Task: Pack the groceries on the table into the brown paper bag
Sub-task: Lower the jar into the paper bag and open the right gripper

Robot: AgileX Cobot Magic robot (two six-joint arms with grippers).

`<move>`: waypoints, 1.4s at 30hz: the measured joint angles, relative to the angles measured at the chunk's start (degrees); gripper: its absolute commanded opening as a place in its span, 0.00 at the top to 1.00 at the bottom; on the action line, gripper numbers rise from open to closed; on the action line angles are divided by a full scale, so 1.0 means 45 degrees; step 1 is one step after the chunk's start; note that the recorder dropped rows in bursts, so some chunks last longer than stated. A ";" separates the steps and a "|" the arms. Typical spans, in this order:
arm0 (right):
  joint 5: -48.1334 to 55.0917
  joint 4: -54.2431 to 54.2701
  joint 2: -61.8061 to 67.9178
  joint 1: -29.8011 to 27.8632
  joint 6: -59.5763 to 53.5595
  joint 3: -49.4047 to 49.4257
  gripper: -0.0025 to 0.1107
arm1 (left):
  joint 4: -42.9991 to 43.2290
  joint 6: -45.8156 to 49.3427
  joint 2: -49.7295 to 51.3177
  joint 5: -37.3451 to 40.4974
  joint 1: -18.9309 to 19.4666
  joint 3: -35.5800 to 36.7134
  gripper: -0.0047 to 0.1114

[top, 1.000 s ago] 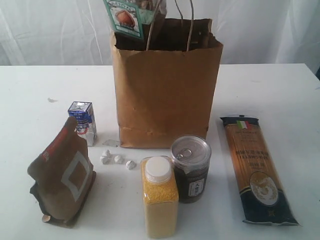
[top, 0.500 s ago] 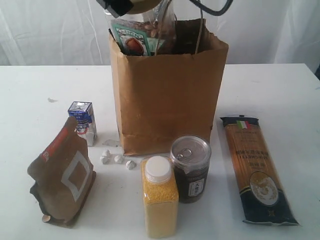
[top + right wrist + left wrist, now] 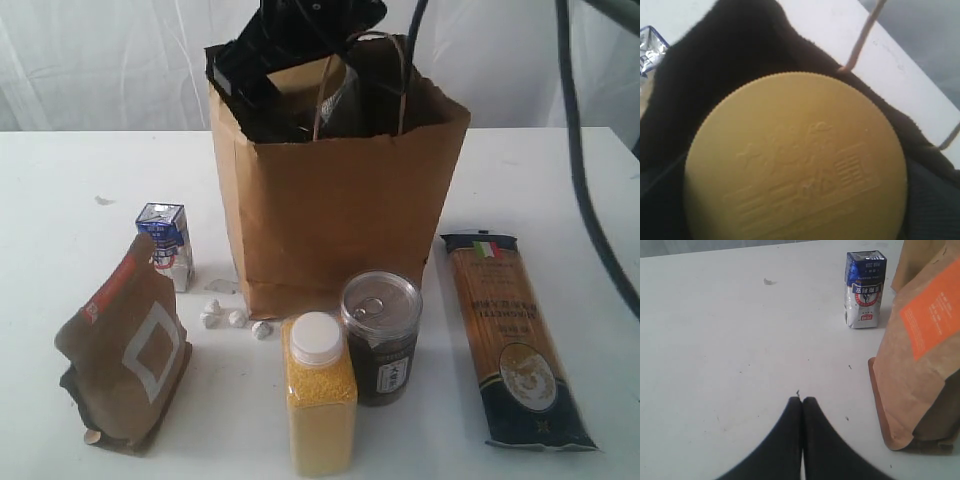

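The brown paper bag [image 3: 340, 210] stands upright at the back middle of the table [image 3: 80, 180]. My right gripper [image 3: 300, 70] is down in the bag's mouth, shut on the gold-lidded jar [image 3: 795, 160], whose lid fills the right wrist view. On the table in front stand the yellow-grain bottle [image 3: 320, 395] and the dark can [image 3: 382, 335], with the long pasta pack [image 3: 512, 335] lying flat to the right. At the left are the brown pouch [image 3: 130, 350] and the small carton [image 3: 168, 245]. My left gripper [image 3: 801, 399] is shut and empty, low over the table beside the pouch [image 3: 925, 355] and carton [image 3: 865, 290].
A few small white crumpled bits [image 3: 235, 318] lie between the carton and the bag. The bag's twisted handles [image 3: 400, 80] stand up around the right gripper. A dark cable [image 3: 585, 150] hangs down at the right.
The right gripper has come down with the jar into the bag's mouth. The jar's label has sunk out of sight and the bag's top has spread a little.
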 measured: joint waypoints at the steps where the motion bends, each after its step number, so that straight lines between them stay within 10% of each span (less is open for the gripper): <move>1: 0.0000 0.0130 0.0133 -0.0097 0.0000 0.0000 0.98 | 0.0000 0.0000 0.0000 0.0000 0.0000 0.0000 0.96; 7: 0.0012 0.0878 0.0601 -0.0256 0.0000 0.0193 0.92 | 0.0000 0.0000 0.0000 0.0000 0.0000 0.0000 0.96; 17: 0.0032 0.1365 0.1020 -0.0256 0.0000 0.0221 0.39 | 0.0000 0.0000 0.0000 0.0000 0.0000 0.0000 0.96; 42: -0.0017 0.2066 0.1152 -0.0607 -0.0026 0.1070 0.20 | 0.0000 0.0000 0.0000 0.0000 0.0000 0.0000 0.96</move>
